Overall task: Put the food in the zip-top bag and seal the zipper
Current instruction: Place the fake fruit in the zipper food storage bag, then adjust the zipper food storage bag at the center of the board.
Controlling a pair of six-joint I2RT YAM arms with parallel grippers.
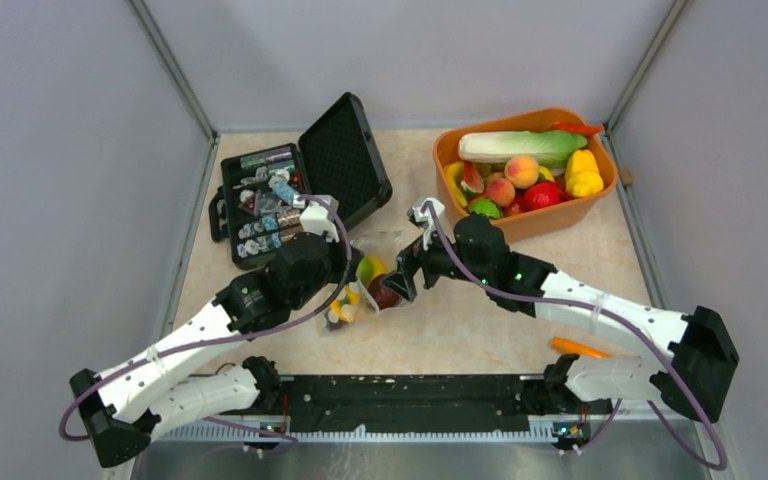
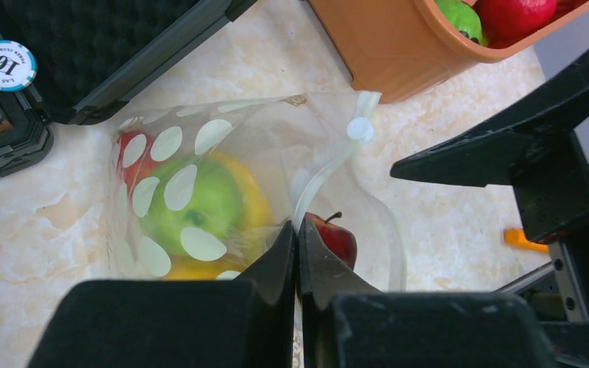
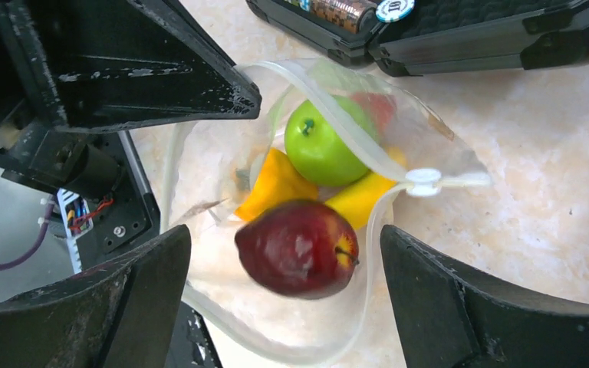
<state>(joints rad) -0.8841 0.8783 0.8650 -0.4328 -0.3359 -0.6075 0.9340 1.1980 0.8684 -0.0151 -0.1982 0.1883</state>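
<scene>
1. Two arms, the left arm [image 1: 190, 335] and the right arm [image 1: 600, 315], are bolted at the near edge of a marbled beige desk [image 1: 480, 325], and both are reached in toward its middle.
2. A black case [image 1: 345, 160] is stood open at the far left with its foam-lined lid raised. An orange tub [image 1: 560, 218] heaped with toy food is set at the far right.
3. The zip-top bag [image 3: 445, 142] is held up between the two claws, near the front of the case, with its mouth gaping.
4. The left claw [image 2: 297, 234] is pressed together on the bag's rim, and the zipper [image 2: 327, 170] strip is pinched between its fingertips.
5. The right claw [image 3: 285, 238] is spread wide over the bag's mouth, and nothing is gripped by it.
6. A red apple [image 3: 297, 247], slightly blurred, is seen at the mouth between the spread fingers and is touched by neither.
7. Deeper in the bag, a green apple [image 3: 322, 142], an orange piece [image 3: 274, 185] and a yellow piece [image 3: 357, 199] are packed against one another.
8. A white slider [image 3: 423, 181] is seated on the zipper near one end.
</scene>
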